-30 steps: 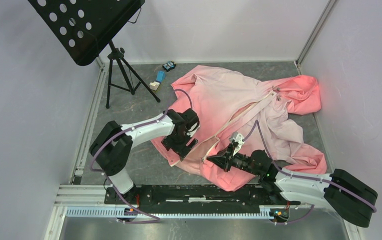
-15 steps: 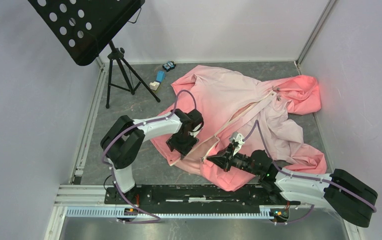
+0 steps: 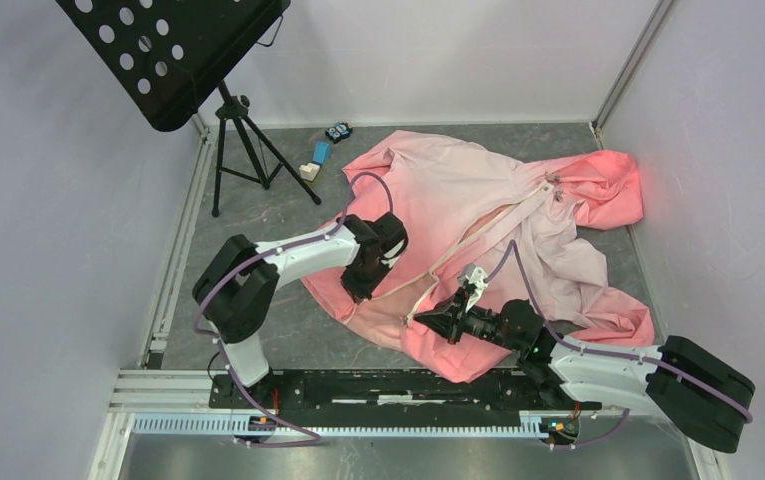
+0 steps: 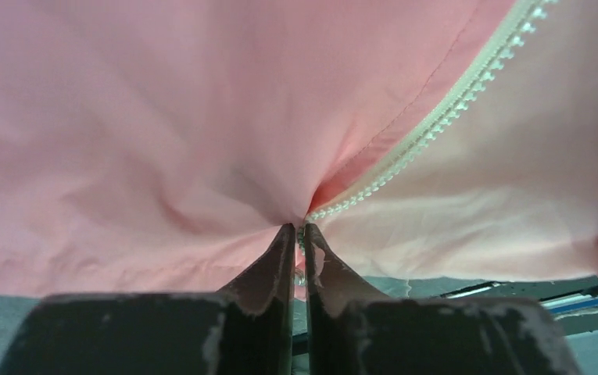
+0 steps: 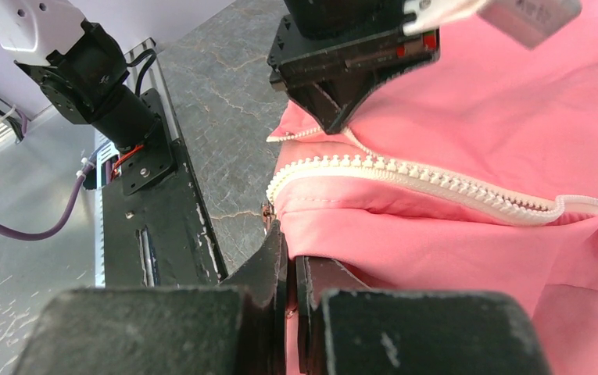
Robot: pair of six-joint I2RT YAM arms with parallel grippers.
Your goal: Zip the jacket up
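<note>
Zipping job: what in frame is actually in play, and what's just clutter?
In play:
- jacket
- its zipper strip
- left gripper, shut on the jacket by the zipper end
- right gripper, shut on the jacket edge below the zipper

Clutter:
- music stand, far left
- small blocks beside its tripod

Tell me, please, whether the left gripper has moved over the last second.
Yes. The left gripper, shut on the jacket, has drawn slightly away from the base rail, toward the far wall.
</note>
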